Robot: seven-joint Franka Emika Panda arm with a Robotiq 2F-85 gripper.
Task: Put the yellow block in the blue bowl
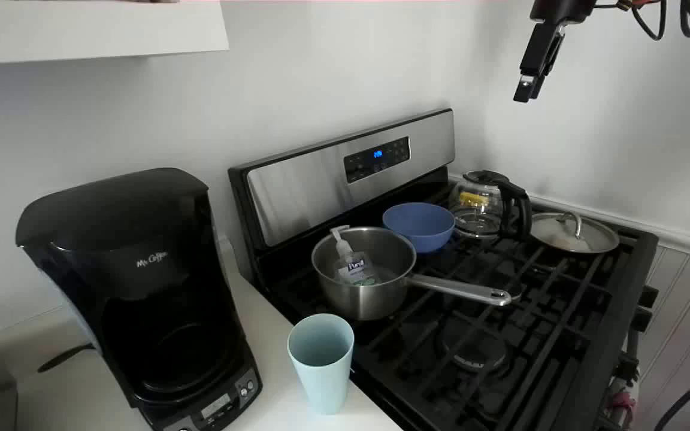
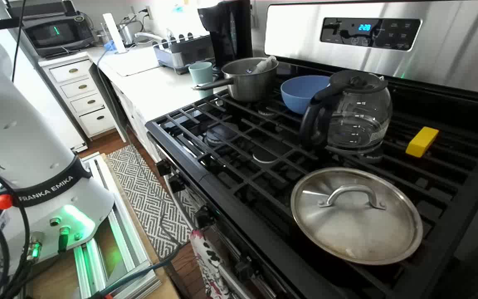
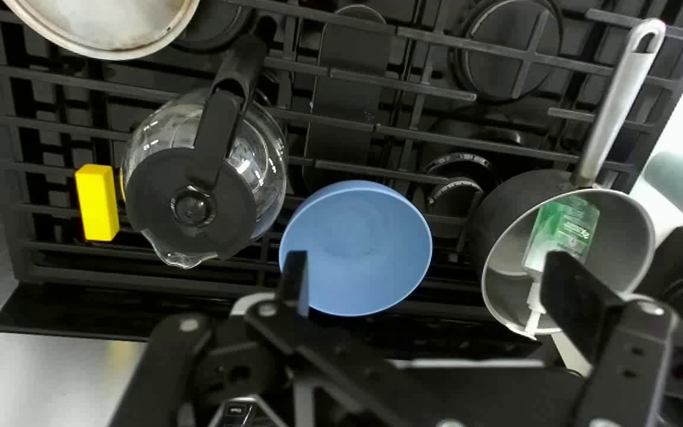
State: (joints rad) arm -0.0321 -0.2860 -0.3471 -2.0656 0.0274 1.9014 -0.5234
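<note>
With empty gripper (image 3: 424,270) spread wide
Well above the yellow block (image 3: 97,203), seen left of both fingers (image 3: 294,281) in the wrist view

Block (image 3: 97,203) & bowl (image 3: 356,249) on stove (image 2: 247,170), carafe (image 3: 190,190) btwn

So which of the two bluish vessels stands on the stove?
The bowl: wide, low and medium blue, between the saucepan and the coffee pot. The cup is tall and paler, on the counter.
</note>
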